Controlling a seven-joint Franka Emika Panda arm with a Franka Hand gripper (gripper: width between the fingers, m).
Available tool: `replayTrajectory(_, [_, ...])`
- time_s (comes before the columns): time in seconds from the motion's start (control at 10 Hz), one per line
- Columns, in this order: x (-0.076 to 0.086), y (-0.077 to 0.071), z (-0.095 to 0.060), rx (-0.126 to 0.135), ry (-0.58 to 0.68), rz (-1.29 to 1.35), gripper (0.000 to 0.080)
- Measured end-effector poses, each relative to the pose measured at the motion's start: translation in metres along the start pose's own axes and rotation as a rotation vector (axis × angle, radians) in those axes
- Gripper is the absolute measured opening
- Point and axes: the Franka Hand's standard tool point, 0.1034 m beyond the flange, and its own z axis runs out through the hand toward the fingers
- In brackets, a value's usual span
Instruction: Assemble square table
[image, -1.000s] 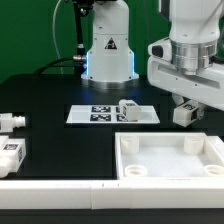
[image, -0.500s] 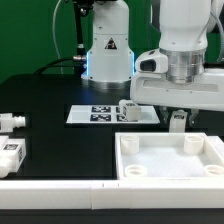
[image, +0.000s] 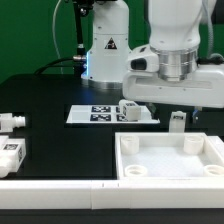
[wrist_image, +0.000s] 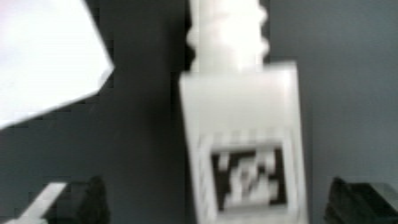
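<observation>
Seemingly parked for later, two spare legs lie at nine o'clock, and a third leg sits on the marker board near centre. At three o'clock the fourth leg rests just behind the square tabletop, probably staged for a corner socket. The gripper hangs over it, fingers spread wide either side and clear of it.
</observation>
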Motion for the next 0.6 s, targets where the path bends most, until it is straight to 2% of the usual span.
replayTrajectory(0.1, [0.015, -0.001, -0.01, 0.015, -0.088, 0.025, 0.0641])
replayTrajectory(0.2, [0.025, -0.005, -0.014, 0.021, -0.137, 0.033, 0.0648])
replayTrajectory(0.4, [0.028, -0.015, -0.01, 0.01, -0.216, 0.022, 0.0649])
replayTrajectory(0.6, [0.023, -0.023, -0.006, -0.012, -0.254, -0.087, 0.0649])
